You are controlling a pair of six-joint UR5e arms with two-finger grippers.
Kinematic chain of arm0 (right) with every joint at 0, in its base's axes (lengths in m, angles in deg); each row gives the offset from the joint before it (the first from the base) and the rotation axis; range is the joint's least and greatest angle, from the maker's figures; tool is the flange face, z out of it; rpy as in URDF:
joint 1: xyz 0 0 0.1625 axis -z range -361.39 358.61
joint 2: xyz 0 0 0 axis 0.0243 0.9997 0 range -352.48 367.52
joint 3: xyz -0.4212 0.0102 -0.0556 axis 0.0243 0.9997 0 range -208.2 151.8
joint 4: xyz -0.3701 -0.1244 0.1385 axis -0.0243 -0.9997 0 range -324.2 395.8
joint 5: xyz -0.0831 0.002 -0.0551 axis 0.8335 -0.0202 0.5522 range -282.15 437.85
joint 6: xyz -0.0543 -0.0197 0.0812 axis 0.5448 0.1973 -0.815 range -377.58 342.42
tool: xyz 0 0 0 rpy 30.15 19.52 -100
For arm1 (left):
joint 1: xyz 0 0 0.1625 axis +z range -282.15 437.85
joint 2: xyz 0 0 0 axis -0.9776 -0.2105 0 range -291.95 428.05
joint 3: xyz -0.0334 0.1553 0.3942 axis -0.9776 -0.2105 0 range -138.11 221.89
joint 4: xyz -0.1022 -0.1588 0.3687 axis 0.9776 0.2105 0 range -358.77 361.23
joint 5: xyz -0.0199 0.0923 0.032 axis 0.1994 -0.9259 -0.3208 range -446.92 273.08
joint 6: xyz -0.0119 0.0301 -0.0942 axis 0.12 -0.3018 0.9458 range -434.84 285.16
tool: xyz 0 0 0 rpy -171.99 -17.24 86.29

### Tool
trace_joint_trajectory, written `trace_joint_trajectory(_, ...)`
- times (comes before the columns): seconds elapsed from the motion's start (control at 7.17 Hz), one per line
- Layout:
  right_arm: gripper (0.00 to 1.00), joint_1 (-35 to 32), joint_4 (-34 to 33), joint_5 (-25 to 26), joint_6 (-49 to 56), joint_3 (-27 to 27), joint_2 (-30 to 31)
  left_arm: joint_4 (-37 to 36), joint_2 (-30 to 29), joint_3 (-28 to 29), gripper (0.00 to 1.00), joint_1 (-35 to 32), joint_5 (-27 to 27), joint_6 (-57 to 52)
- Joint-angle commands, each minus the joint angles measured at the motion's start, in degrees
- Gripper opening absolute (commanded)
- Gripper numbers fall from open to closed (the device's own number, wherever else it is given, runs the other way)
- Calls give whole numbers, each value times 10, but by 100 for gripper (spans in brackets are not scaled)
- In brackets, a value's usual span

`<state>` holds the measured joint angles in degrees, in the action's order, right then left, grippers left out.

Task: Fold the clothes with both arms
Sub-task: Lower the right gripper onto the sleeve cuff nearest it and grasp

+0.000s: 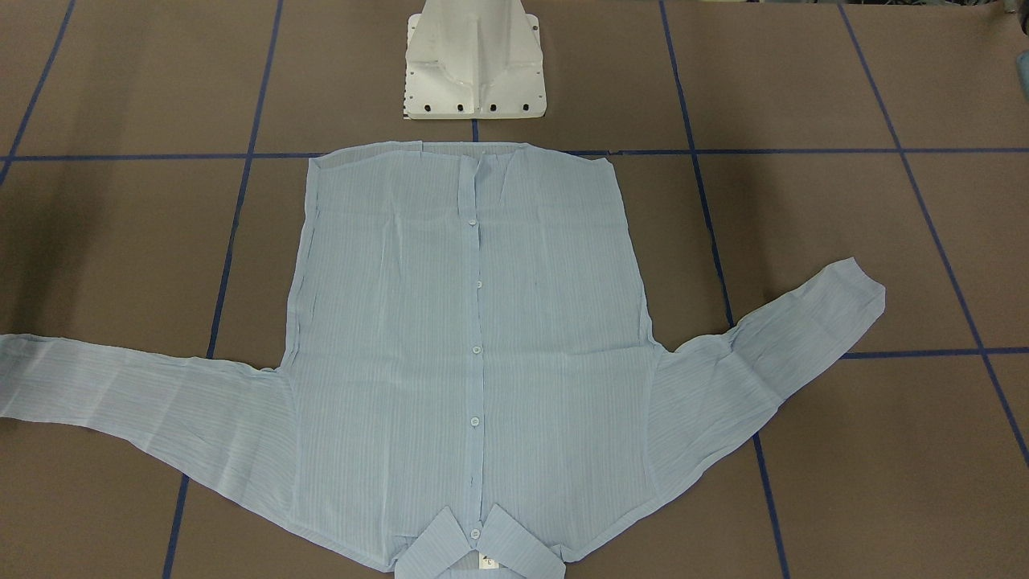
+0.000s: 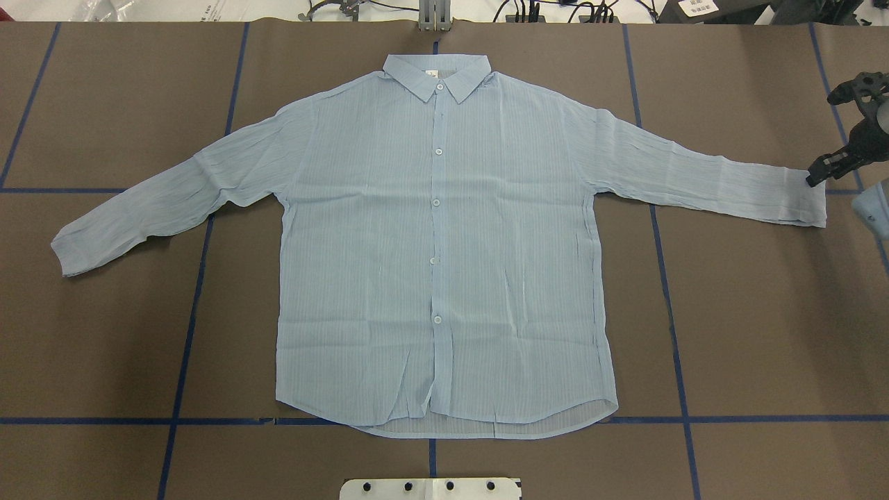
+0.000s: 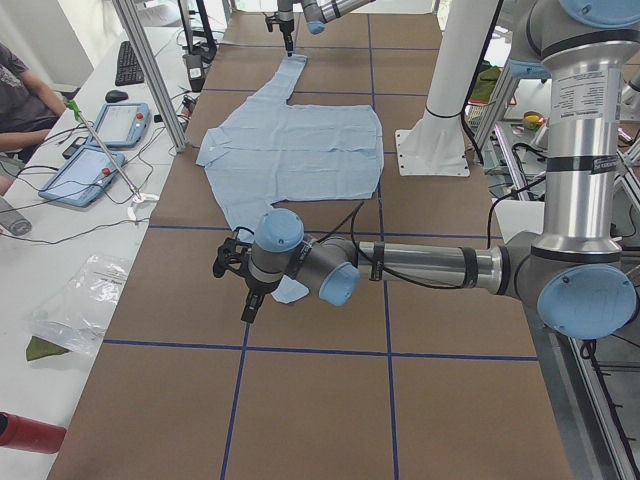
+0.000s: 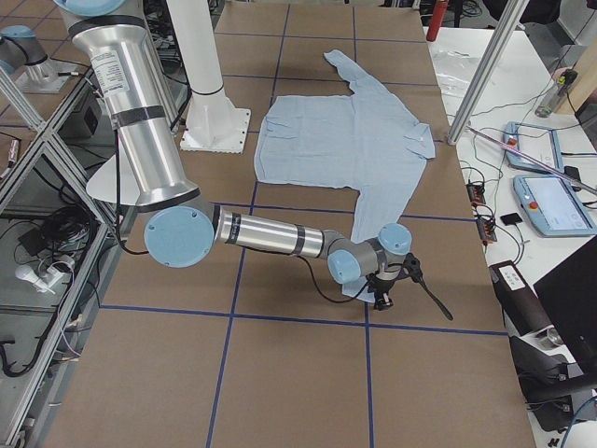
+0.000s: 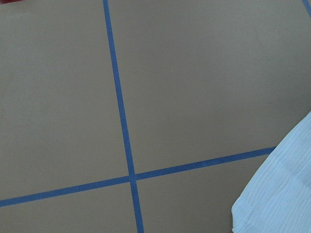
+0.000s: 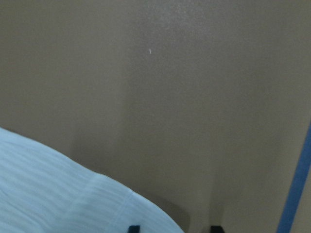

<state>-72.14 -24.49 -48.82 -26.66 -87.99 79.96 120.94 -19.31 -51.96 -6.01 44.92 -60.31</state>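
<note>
Striped button-up shirt point(image 2: 444, 243), flat. Right gripper point(image 6: 175, 228) — jaws spread at shirt's cuff point(image 2: 809, 205); advised: pinch both layers squarely. Left gripper point(image 3: 240, 290) — closure untellable.

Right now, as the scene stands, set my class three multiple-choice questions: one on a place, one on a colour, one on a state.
1. Relative to the white base, where does the collar of the shirt lie?
A) right beside it
B) at the shirt's far end
C) tucked under a sleeve

2. What colour are the tape lines on the table?
A) red
B) yellow
C) blue

3. How does the shirt lie?
A) spread flat and buttoned
B) folded in half
C) in a heap

Answers:
1 B, the hem is nearest the base and the collar is opposite.
2 C, the lines are blue on brown.
3 A, both sleeves lie stretched out and the front is closed.
</note>
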Motion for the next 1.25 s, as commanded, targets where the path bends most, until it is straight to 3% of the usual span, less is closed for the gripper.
trace_joint_trajectory(0.0, 28, 0, 0, -2, -1, 5, -3, 0, 0, -1, 100, -1, 0, 0)
trace_joint_trajectory(0.14, 0, 0, 0, -1, -1, 5, -3, 0, 0, -1, 100, -1, -1, 0)
trace_joint_trajectory(0.42, 0, -13, 2, -14, -2, -6, -2, 0, 0, -3, 100, 0, 0, 1)
trace_joint_trajectory(0.56, 0, -21, -5, -83, -10, -61, 16, 0, 1, -5, 100, 0, 2, 1)
trace_joint_trajectory(0.7, 0, -22, -7, -96, -43, -96, 24, -1, 1, -8, 100, 0, 3, 1)
trace_joint_trajectory(1.12, 0, 44, 1, -131, -288, -214, 18, 1, 15, -28, 100, 0, 5, 1)
